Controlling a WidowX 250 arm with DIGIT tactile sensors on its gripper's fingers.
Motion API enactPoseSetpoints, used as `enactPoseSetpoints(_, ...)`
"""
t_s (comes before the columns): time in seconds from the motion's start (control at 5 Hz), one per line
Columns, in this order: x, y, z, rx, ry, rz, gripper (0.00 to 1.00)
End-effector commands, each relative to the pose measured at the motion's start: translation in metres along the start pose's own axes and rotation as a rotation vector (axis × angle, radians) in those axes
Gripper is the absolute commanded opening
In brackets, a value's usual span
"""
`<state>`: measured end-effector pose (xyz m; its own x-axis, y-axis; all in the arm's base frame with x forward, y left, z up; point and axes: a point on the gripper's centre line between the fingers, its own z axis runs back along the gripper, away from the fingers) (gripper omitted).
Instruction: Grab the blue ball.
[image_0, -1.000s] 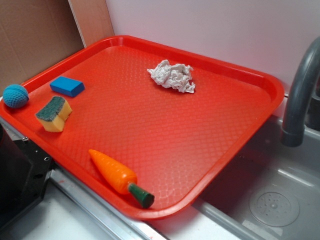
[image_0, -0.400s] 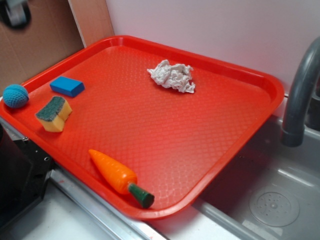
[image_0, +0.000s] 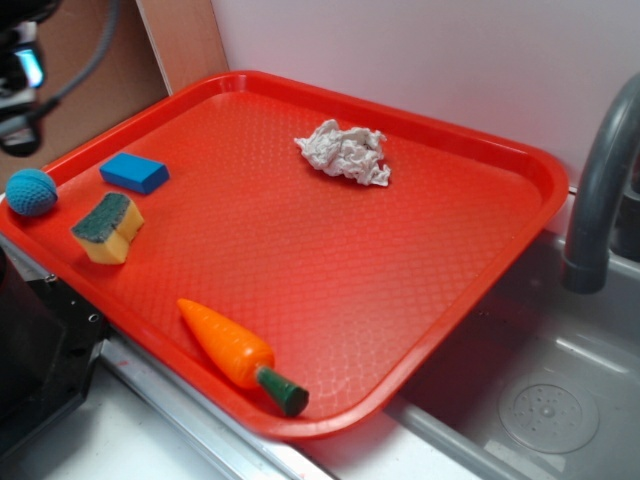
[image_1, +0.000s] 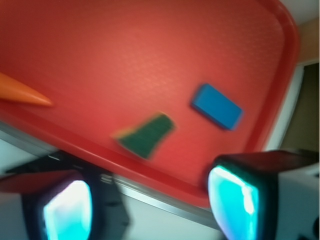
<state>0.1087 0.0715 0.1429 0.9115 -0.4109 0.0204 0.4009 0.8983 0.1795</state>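
Note:
The blue ball (image_0: 31, 192), small, teal and fuzzy, sits on the left rim of the red tray (image_0: 330, 260). My gripper (image_0: 20, 120) hangs at the top left of the exterior view, above the ball and not touching it. In the blurred wrist view my gripper (image_1: 150, 210) is open and empty, its two cyan-lit pads (image_1: 232, 200) far apart over the tray's edge. The ball does not show in the wrist view.
On the tray lie a flat blue block (image_0: 134, 172), a yellow sponge with a green top (image_0: 107, 227), a toy carrot (image_0: 240, 355) and a crumpled white cloth (image_0: 345, 152). A grey faucet (image_0: 600, 180) and sink stand at the right. Cardboard stands behind the ball.
My gripper has come into the exterior view at the top left and moved down toward the ball. The things on the tray have not moved.

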Motion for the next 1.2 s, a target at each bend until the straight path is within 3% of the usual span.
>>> enactPoseSetpoints(0.0, 0.005, 0.009, 0.002, 0.016, -0.011, 0.005, 1.00)
enactPoseSetpoints(0.2, 0.005, 0.009, 0.002, 0.016, -0.011, 0.005, 1.00)
enactPoseSetpoints(0.4, -0.002, 0.025, -0.036, 0.007, 0.013, -0.144, 1.00)
enactPoseSetpoints(0.6, -0.010, 0.034, -0.066, -0.053, 0.076, -0.218, 1.00)
enactPoseSetpoints(0.8, -0.016, 0.041, -0.093, -0.072, 0.127, -0.270, 1.00)
enactPoseSetpoints(1.0, -0.019, 0.051, -0.113, -0.045, 0.180, -0.307, 1.00)
